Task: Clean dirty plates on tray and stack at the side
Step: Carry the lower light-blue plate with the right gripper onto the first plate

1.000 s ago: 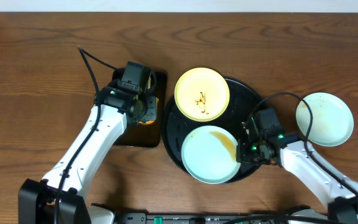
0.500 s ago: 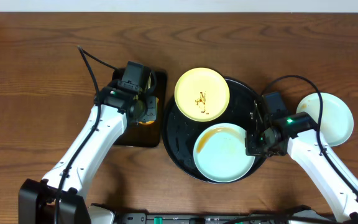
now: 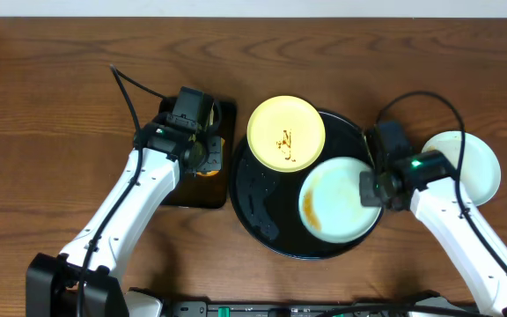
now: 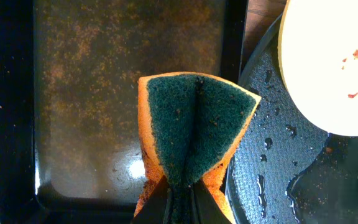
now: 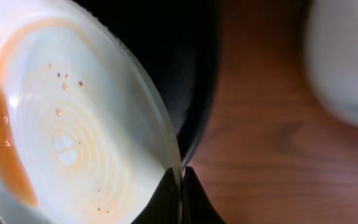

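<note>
The round black tray [image 3: 258, 207] holds a pale yellow plate [image 3: 286, 132] with a brown smear at its back. My right gripper [image 3: 367, 188] is shut on the rim of a mint-blue plate [image 3: 337, 200] with a brown sauce ring; the plate is tilted over the tray's right side, and it also shows in the right wrist view [image 5: 61, 137]. A second mint-blue plate [image 3: 469, 167] lies on the table to the right. My left gripper [image 4: 180, 199] is shut on the folded teal-and-orange sponge [image 4: 194, 127] over the rectangular tray.
The narrow black rectangular tray [image 3: 187, 195] sits left of the round tray, wet and brown-stained [image 4: 92, 93]. The round tray's floor [image 4: 278, 168] is wet. Wooden table [image 3: 51, 132] lies all round.
My right gripper has lifted and carried the mint-blue plate from the tray's front middle to the right and back, tilting it. The left arm has not moved.
</note>
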You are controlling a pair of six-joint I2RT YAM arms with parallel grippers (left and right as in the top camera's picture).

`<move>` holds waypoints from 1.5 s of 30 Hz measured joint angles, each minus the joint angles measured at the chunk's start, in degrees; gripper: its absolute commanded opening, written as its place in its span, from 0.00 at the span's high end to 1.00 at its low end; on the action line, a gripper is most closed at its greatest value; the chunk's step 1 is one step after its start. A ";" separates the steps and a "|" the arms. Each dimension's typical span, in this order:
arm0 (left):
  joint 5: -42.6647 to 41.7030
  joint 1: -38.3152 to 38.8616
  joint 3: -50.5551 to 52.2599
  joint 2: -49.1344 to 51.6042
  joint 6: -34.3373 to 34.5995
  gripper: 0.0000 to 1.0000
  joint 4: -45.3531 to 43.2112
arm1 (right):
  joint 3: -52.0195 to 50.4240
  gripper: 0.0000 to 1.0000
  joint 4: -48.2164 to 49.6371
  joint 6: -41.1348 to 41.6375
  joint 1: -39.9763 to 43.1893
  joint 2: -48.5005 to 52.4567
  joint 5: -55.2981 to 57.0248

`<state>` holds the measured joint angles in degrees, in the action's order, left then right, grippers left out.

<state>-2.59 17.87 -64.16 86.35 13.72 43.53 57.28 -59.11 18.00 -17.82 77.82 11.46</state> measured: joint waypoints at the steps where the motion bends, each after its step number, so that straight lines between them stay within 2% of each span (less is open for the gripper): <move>1: -0.02 0.00 0.00 0.00 0.00 0.92 0.00 | 1.25 0.99 -0.17 -0.55 0.00 0.00 1.53; 7: 0.00 0.00 0.00 0.00 0.00 0.93 0.00 | 6.67 0.99 -0.26 -4.17 -2.12 0.00 12.35; 13: 0.00 0.00 0.00 0.00 0.02 0.92 -0.02 | 7.41 0.99 0.72 -8.04 -8.57 0.00 27.87; 17: 0.00 0.00 0.00 0.00 0.00 0.94 -0.02 | 7.48 0.99 5.29 -12.26 -13.33 0.00 37.11; 23: 0.00 0.00 0.00 0.00 0.02 0.92 -0.02 | 7.58 0.99 13.49 -20.98 -19.78 0.00 42.05; 30: 0.00 0.00 0.00 0.00 0.02 0.92 -0.02 | 7.61 0.99 15.30 -27.34 -23.98 0.00 47.63; 36: 0.00 0.00 0.00 0.00 0.02 0.92 0.00 | 7.61 0.99 15.30 -27.47 -23.93 0.00 50.16; 40: 0.00 0.00 0.00 0.00 0.02 0.92 -0.02 | 7.61 0.99 15.17 -23.56 -22.45 0.00 48.87; 45: 0.00 0.00 0.00 0.00 0.02 0.92 0.00 | 7.61 0.99 14.34 -16.94 -16.63 0.00 42.29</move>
<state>-2.59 17.87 -64.16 86.35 13.74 43.53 64.88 -44.77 1.06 -34.46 77.82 53.76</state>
